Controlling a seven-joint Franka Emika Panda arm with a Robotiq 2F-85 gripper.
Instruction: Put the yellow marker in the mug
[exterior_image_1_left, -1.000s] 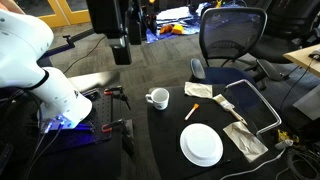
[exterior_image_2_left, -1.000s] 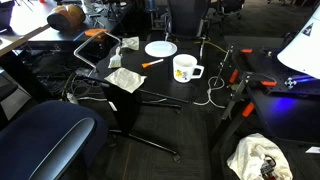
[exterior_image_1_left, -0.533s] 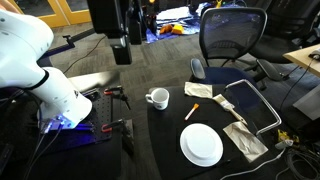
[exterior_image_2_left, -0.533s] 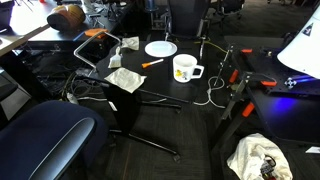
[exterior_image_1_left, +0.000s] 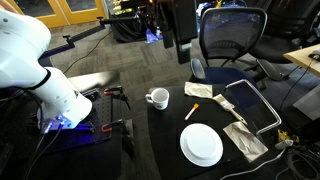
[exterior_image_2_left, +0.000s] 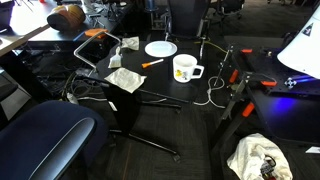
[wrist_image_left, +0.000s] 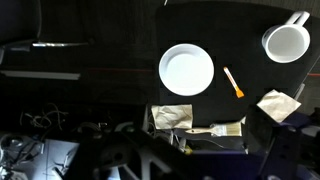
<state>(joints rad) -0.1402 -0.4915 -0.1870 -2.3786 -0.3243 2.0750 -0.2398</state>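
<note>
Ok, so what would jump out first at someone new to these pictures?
The round white plate stands out brightest on the black table. Between it and the white mug lies the thin yellow marker, touching neither. A pale crumpled napkin lies beside the plate, away from the mug.

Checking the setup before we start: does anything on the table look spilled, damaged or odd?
Nothing spilled or broken. The mug stands upright, the plate lies flat, and the yellow marker lies loose between them. Only the crumpled napkins look untidy.
</note>
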